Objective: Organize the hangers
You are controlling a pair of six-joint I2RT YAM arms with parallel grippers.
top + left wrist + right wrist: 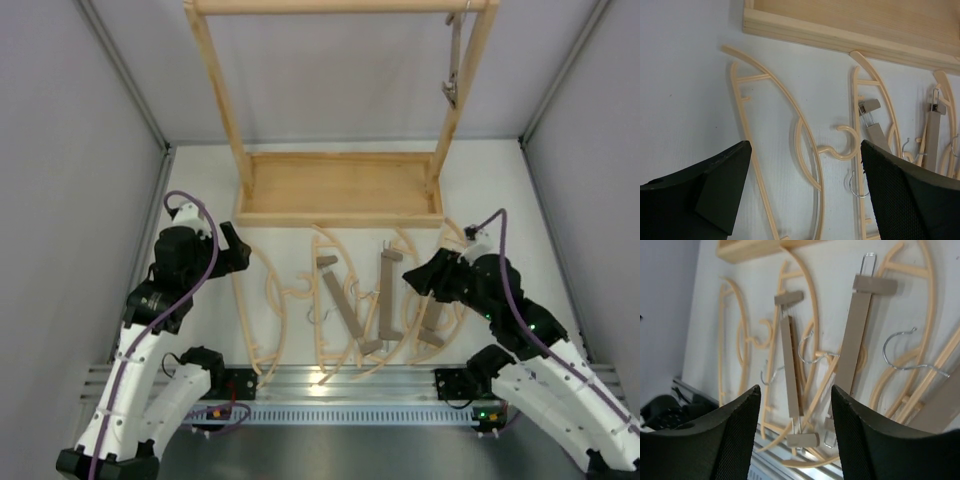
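Several hangers lie jumbled on the white table in front of the rack. Pale curved coat hangers point(262, 315) spread from left to right. Straight brown-grey clamp bars point(347, 308) lie across them, and one clamp bar point(454, 62) hangs from the rack's top rail at the right. My left gripper point(236, 250) is open above the leftmost curved hanger point(789, 97), holding nothing. My right gripper point(415, 281) hovers open over the pile. Below its jaws lie two clamp bars point(791, 365) point(855, 335), and nothing is held between the fingers.
The big pale wooden rack frame point(215, 90) stands at the back on its tray base point(340, 215), whose front edge point(840, 37) is just beyond the hangers. A metal rail point(340, 385) runs along the near table edge. Grey walls close both sides.
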